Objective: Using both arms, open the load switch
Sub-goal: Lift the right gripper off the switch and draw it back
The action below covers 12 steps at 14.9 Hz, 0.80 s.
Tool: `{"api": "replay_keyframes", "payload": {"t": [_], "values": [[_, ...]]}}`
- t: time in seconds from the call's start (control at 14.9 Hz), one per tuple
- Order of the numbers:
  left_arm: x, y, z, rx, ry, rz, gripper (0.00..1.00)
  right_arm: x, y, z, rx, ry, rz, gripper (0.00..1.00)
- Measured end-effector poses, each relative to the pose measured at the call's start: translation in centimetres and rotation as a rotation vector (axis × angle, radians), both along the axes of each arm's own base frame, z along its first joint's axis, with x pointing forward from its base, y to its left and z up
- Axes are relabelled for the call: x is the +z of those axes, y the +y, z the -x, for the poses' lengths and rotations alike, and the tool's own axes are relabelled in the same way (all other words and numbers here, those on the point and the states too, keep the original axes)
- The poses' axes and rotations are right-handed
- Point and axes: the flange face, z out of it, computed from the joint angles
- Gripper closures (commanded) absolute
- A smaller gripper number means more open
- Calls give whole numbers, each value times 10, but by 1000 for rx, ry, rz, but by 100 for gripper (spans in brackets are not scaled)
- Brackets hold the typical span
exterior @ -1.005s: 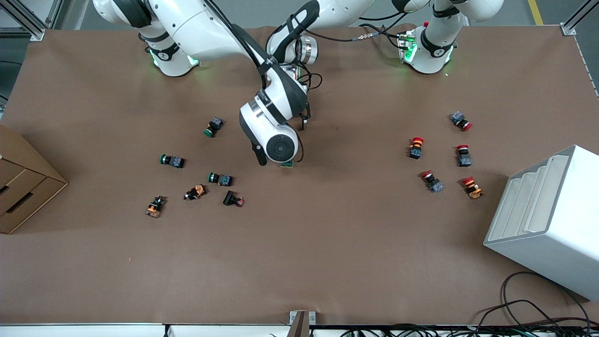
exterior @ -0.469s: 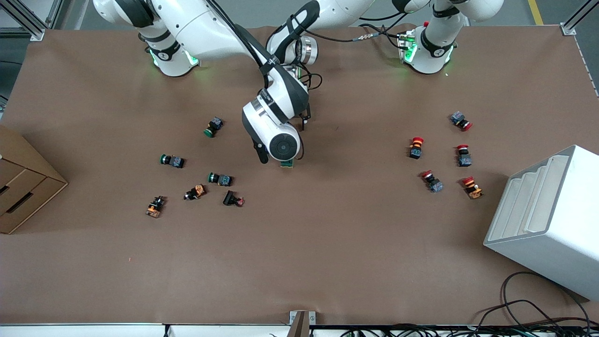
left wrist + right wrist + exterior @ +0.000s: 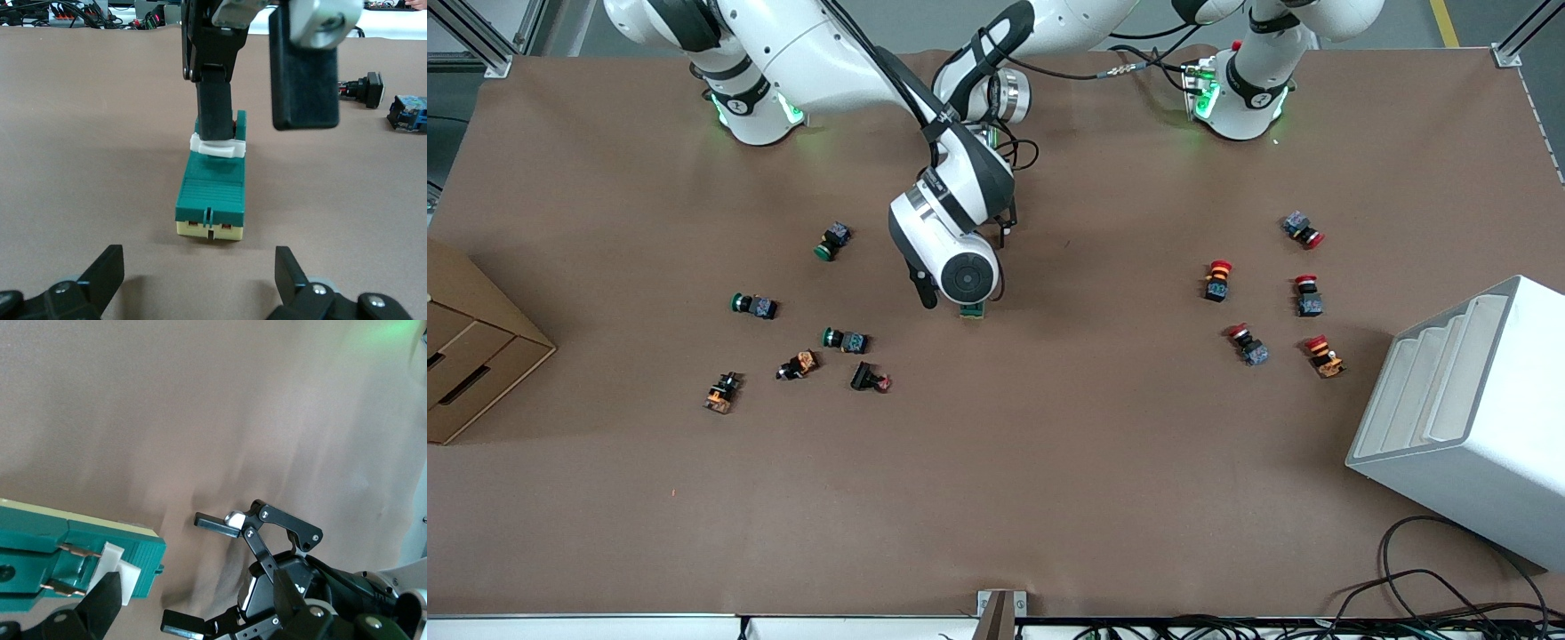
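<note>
The load switch (image 3: pixel 212 190) is a dark green block lying on the brown table, with a cream end and a white tab (image 3: pixel 215 148). In the front view only its end (image 3: pixel 972 311) shows under the right arm's hand. My right gripper (image 3: pixel 260 133) is open over it. One of its fingers (image 3: pixel 217 110) rests on the white tab and the other hangs clear beside the block. My left gripper (image 3: pixel 198 260) is open low over the table, facing the cream end and apart from it. The right wrist view shows the load switch (image 3: pixel 73 550) and the left gripper (image 3: pixel 183 570).
Several green-capped push-buttons (image 3: pixel 845 340) lie toward the right arm's end, and several red-capped ones (image 3: pixel 1216 280) toward the left arm's end. A cardboard box (image 3: pixel 471 347) and a white bin (image 3: pixel 1467 418) stand at the table's two ends. Cables (image 3: pixel 1423 596) trail along the near edge.
The right arm's hand has shifted slightly over the load switch toward the left arm's end. The switch and the left arm have not visibly moved.
</note>
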Motion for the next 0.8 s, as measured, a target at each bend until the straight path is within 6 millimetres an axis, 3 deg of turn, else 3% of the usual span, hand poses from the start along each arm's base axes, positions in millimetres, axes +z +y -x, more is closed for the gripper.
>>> {"api": "replay_keyframes", "payload": {"t": [0.2, 0.4, 0.54, 0.8], "values": [[0, 0, 0, 0, 0, 1, 0, 5, -3, -8, 15, -24, -5, 0], [0, -1, 2, -7, 0, -6, 0, 25, -15, -36, 125, -101, -44, 0], [0, -1, 2, -18, 0, -25, 0, 38, -38, -63, 198, -132, -88, 0], [4, -5, 0, -23, -4, -29, 0, 72, -113, -112, 378, -136, -163, 0]]}}
